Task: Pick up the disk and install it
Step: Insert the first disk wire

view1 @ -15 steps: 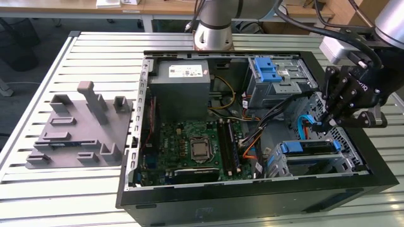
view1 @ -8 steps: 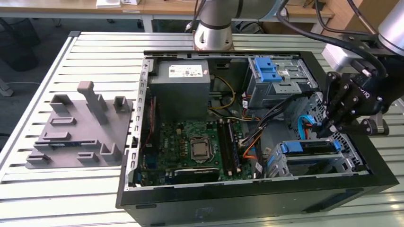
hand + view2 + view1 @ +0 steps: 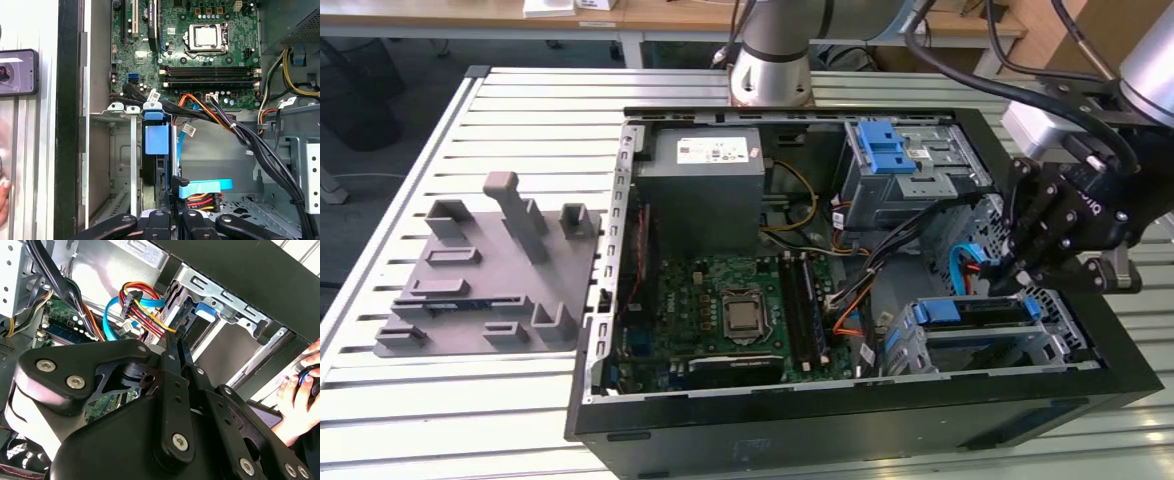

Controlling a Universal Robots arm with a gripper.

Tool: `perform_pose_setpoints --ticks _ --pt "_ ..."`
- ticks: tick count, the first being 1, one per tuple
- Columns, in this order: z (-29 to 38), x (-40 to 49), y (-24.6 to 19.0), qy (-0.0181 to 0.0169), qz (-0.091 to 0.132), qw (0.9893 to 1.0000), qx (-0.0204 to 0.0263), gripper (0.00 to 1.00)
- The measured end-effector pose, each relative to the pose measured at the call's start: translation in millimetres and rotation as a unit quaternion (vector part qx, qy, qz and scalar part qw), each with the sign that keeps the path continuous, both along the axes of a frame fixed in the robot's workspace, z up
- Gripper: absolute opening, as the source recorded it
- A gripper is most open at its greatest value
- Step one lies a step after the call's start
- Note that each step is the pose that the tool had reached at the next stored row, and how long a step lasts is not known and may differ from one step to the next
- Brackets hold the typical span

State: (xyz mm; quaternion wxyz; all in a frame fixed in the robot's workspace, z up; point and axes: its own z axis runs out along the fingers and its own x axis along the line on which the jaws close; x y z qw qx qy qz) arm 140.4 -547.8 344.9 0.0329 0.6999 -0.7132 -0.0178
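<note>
Exterior view: our black gripper (image 3: 1017, 275), grip state unclear, hovered by tangled coloured cables (image 3: 970, 262) we judged snaggable.

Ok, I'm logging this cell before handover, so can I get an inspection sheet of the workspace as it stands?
Surface: slatted metal table carrying an open computer case.
Job's things: disk stands edge-on in the lower drive cage, blue bracket showing.
Clutter: grey fixture plate at the exterior view's left of the case; phone-like device beside the case.
Grippers: gripper hangs over the lower drive cage, close to the disk.
Cables: blue data cable and red-yellow power leads loose beside the cage.
Surroundings: a person's hand next to the case.
</note>
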Motion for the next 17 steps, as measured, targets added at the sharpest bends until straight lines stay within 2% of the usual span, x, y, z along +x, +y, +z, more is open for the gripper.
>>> perform_pose_setpoints --ticks 4,6,11,17 --pt "-3.7 1.6 -3.3 0.0045 0.000 1.0000 0.0000 0.16" --pt "-5.1 2.1 -3.4 0.0066 0.000 1.0000 0.0001 0.16" --pt "-7.1 5.6 -3.5 0.0157 0.000 0.9999 -0.0001 0.16" --pt "-8.9 8.1 -3.5 0.0180 0.000 0.9998 -0.0001 0.16"
